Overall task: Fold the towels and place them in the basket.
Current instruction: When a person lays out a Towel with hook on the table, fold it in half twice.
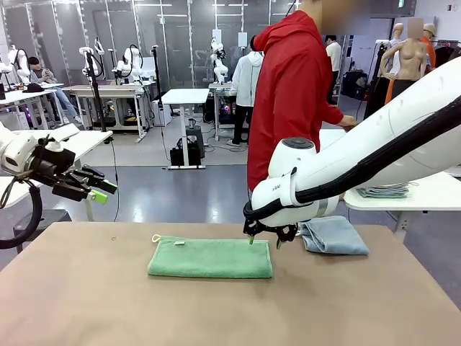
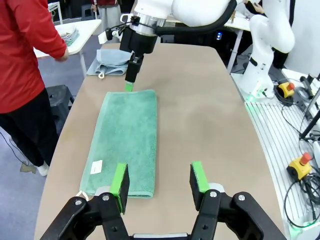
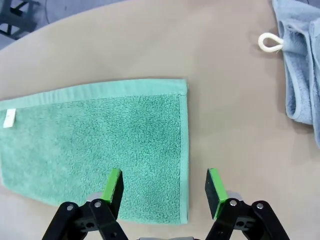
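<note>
Green towel lay flat mid-counter, folded to long strip; blue towel bunched far right. My right hand hovered over strip's right end, open, empty. Left hand raised off to left, open, empty. Judged: next fold pending; needs pinch on right edge, carry leftward.

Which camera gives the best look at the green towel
The left wrist view: the whole green towel lies flat, tag visible. The front view shows it foreshortened; the right wrist view catches one end, cut off at the frame's edge.

Green towel beside grey-blue towel
</note>
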You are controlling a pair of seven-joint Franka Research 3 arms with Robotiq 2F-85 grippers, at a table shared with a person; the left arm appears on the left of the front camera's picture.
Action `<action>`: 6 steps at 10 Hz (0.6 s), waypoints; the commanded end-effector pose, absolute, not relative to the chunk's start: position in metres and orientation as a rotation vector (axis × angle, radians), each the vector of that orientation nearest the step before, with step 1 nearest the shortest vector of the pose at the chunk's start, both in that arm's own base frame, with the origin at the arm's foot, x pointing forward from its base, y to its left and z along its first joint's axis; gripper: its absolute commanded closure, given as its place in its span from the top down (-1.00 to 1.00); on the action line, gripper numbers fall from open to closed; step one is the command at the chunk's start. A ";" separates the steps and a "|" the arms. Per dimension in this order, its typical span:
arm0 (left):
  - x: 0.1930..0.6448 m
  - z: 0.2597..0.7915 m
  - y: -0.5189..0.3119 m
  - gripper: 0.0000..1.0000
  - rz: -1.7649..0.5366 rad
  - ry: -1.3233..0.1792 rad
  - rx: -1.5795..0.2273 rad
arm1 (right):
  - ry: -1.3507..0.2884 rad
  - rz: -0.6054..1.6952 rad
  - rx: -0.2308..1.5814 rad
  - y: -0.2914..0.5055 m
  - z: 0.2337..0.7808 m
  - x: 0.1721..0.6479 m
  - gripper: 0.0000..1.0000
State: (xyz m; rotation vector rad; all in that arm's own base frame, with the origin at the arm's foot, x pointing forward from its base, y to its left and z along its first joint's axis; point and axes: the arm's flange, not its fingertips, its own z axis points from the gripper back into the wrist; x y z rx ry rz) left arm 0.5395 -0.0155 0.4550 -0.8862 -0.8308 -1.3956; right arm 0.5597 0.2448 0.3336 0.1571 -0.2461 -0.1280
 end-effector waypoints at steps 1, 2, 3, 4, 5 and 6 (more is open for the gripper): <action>0.541 0.458 -0.016 0.26 -1.391 -0.821 -0.900 | -0.211 -0.179 0.107 0.256 0.324 0.573 0.66; 0.541 0.458 -0.016 0.26 -1.391 -0.821 -0.900 | -0.198 -0.185 0.097 0.255 0.319 0.574 0.66; 0.541 0.458 -0.016 0.26 -1.391 -0.821 -0.900 | -0.193 -0.183 0.093 0.255 0.314 0.575 0.66; 0.541 0.458 -0.016 0.26 -1.391 -0.821 -0.900 | -0.189 -0.180 0.089 0.255 0.310 0.579 0.66; 0.541 0.458 -0.016 0.26 -1.391 -0.821 -0.900 | -0.180 -0.173 0.086 0.256 0.306 0.579 0.66; 0.541 0.458 -0.016 0.26 -1.391 -0.821 -0.900 | -0.175 -0.171 0.080 0.256 0.304 0.579 0.66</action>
